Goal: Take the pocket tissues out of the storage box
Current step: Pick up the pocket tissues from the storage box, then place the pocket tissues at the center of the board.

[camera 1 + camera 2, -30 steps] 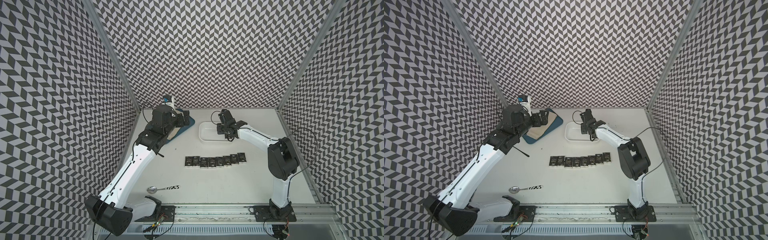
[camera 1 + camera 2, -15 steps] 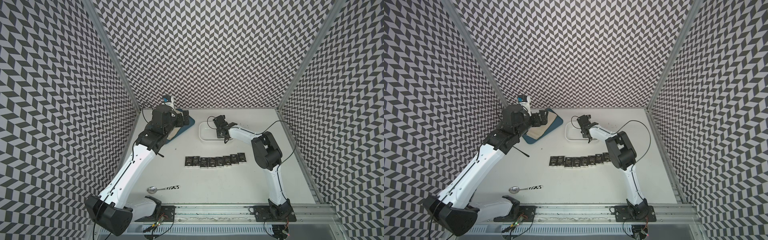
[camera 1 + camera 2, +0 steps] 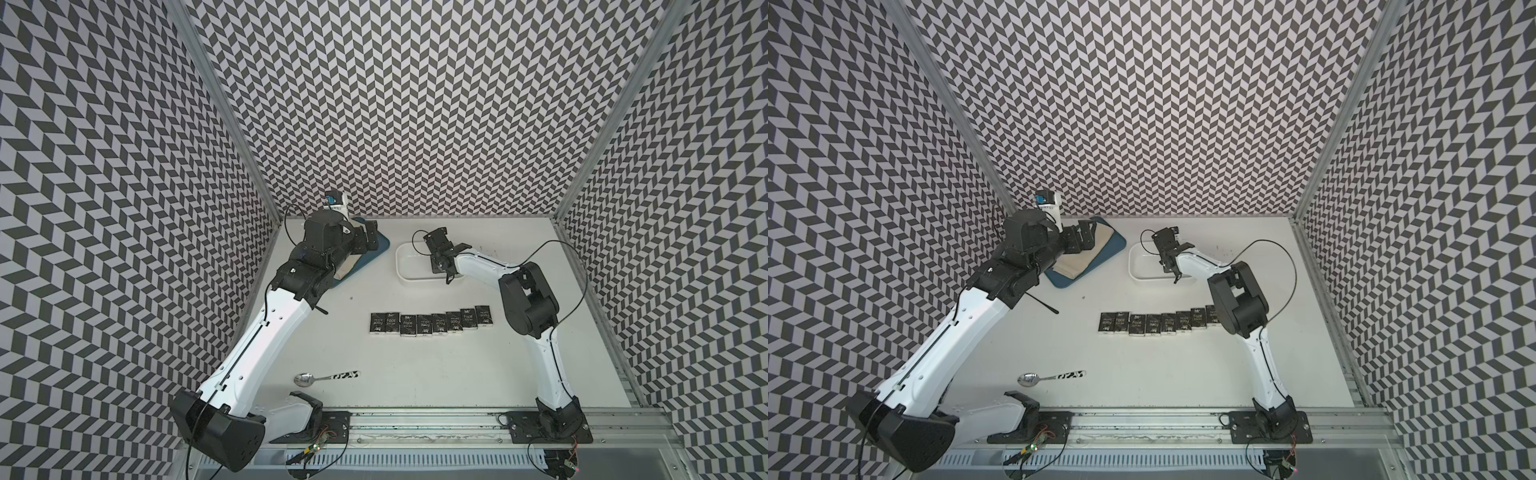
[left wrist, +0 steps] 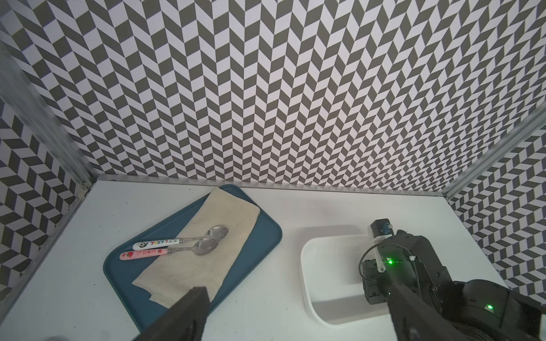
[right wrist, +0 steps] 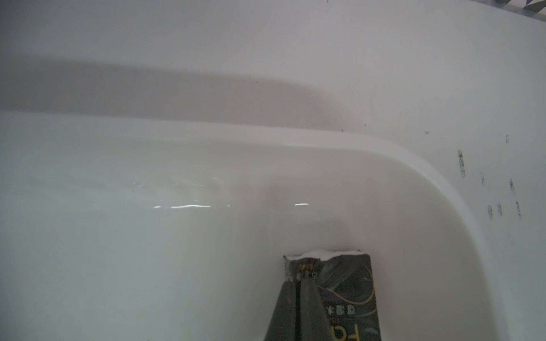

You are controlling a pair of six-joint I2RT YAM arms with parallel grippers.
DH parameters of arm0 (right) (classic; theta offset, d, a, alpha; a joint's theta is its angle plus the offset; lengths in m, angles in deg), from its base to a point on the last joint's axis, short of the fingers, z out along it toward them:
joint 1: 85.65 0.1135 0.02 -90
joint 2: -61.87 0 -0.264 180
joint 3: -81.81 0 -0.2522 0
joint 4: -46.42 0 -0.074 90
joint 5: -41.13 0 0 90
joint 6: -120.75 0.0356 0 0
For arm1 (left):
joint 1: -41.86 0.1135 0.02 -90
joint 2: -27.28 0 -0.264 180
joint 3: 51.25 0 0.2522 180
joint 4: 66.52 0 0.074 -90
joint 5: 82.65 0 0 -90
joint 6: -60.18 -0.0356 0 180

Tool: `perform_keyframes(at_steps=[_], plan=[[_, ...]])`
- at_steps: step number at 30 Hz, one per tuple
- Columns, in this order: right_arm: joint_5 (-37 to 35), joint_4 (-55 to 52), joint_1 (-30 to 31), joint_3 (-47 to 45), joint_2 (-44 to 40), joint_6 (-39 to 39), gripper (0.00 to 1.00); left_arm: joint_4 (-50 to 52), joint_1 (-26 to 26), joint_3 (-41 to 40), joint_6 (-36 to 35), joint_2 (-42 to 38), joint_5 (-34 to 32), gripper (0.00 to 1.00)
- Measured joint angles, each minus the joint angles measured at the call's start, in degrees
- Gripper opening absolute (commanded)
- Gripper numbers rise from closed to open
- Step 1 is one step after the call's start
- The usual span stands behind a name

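One packet lies partly hidden beneath the right end effector.

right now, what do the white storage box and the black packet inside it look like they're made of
storage box: likely moulded plastic, glossy white; sharp light glints and smooth rounded corner.
tissue packet: probably thin plastic film, semi-glossy black; wrinkled, creased surface with sheen.

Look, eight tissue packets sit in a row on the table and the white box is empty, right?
Not quite. Eight pocket tissue packets do sit in a row on the table, but the white storage box is not empty. The right wrist view shows one more black packet inside it, with the right gripper jaws shut on it.
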Motion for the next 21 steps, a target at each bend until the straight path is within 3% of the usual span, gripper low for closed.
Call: perform_keyframes(at_steps=[7, 16, 21], plan=[[3.5, 1.5, 0.0, -3.7, -4.5, -0.3, 0.00, 0.0, 0.0, 0.0, 0.0, 0.1, 0.0, 0.99], [10.1, 5.2, -1.0, -8.3, -18.1, 0.5, 0.00, 0.1, 0.0, 0.1, 0.0, 0.1, 0.0, 0.99], [11.8, 6.3, -4.8, -13.6, -25.9, 0.8, 0.00, 0.1, 0.0, 0.1, 0.1, 0.1, 0.3, 0.99]])
